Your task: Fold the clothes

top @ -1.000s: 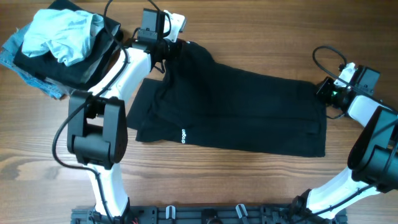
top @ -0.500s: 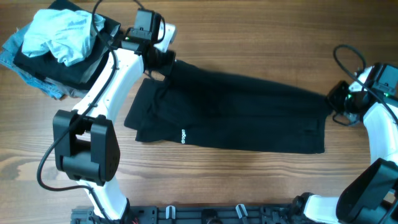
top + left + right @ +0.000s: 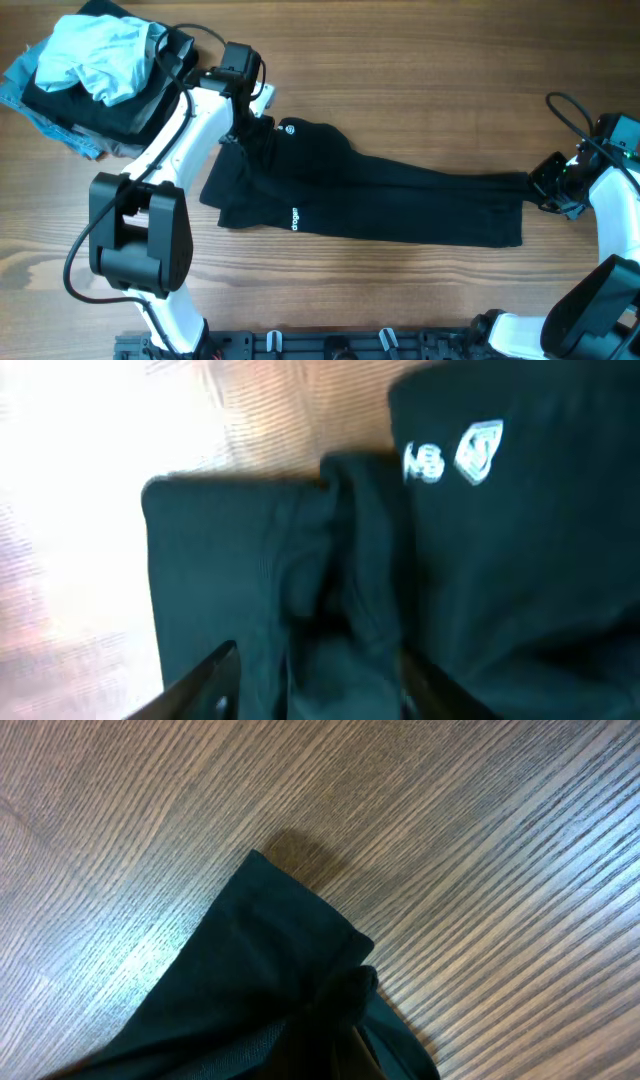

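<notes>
Black pants [image 3: 400,200] lie stretched across the wooden table, waist at the left and cuffs at the right. The upper half is folded toward the front, and a small white logo [image 3: 290,127] shows near the waist. My left gripper [image 3: 248,120] is over the waistband; in the left wrist view its fingers [image 3: 318,680] stand apart with bunched black cloth [image 3: 500,560] between them. My right gripper [image 3: 548,185] is shut on the leg cuff [image 3: 260,960]. The overhead view shows the right gripper's fingers [image 3: 340,1060].
A pile of clothes [image 3: 100,60] sits at the back left, with a light blue garment on top of black ones. The arm mounting rail [image 3: 330,345] runs along the table's front edge. Bare wood [image 3: 420,80] lies behind the pants.
My left gripper brought the upper waist edge toward the front, folding the pants narrower and showing the logo. My right gripper brought the cuff's upper edge toward the front, drawing the legs taut.
</notes>
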Motion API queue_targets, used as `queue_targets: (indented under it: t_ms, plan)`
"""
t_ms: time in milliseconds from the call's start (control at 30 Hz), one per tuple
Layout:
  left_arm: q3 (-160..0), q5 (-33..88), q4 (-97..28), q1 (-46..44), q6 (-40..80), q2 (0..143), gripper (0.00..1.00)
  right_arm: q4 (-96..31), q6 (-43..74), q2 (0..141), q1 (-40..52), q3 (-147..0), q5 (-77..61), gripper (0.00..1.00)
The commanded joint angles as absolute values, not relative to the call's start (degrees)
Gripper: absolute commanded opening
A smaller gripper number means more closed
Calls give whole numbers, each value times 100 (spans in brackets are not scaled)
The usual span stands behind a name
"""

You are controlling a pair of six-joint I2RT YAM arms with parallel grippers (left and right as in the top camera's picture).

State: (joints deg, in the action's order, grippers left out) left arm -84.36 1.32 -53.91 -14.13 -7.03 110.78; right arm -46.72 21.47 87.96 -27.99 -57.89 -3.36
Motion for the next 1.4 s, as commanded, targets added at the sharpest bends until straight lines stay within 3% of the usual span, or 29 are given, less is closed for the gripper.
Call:
queue_targets:
  t_ms: [0,100,233,367,533,600,700,767,833,967,1000,1367]
  plan:
    - [-8420,1022,-4890,-1372,-714,10975,55,-4674,2222,8700,-2853,-5828,-255,4]
    - [-8420,1223,-4431,-1376,-714,11146,58,-4676,2202,8700,-2851,-5828,-257,4]
    - [-8420,1614,-4257,-1376,-735,11627,51,-4661,2202,8700,-2853,-5828,-255,4]
    - [-8420,1767,-4259,-1376,-733,11826,33,-4652,2202,8700,-2853,-5828,-257,4]
    - [-8420,2080,-4141,-1376,-733,11819,18,-4630,2202,8700,-2853,-5828,-257,4]
    - [-8420,2080,-4018,-1365,-733,11819,25,-4615,2202,8700,-2853,-5828,-255,4]
    - [-8420,2075,-3861,-1361,-733,11819,60,-4613,2202,8700,-2853,-5828,-255,4]
    - [-8420,2075,-3828,-1361,-731,11819,63,-4613,2202,8700,-2853,-5828,-255,4]
    - [-8420,2075,-3828,-1361,-733,11819,56,-4611,2200,8700,-2853,-5828,-255,4]
    - [-8420,2080,-3861,-1369,-731,11819,21,-4613,2202,8700,-2853,-5828,-255,4]
    - [-8420,2078,-3933,-1372,-731,11821,7,-4613,2202,8700,-2853,-5828,-255,4]
    - [-8464,1949,-4176,-792,-510,10910,4,-4272,1350,8698,-2853,-5830,-1404,4]
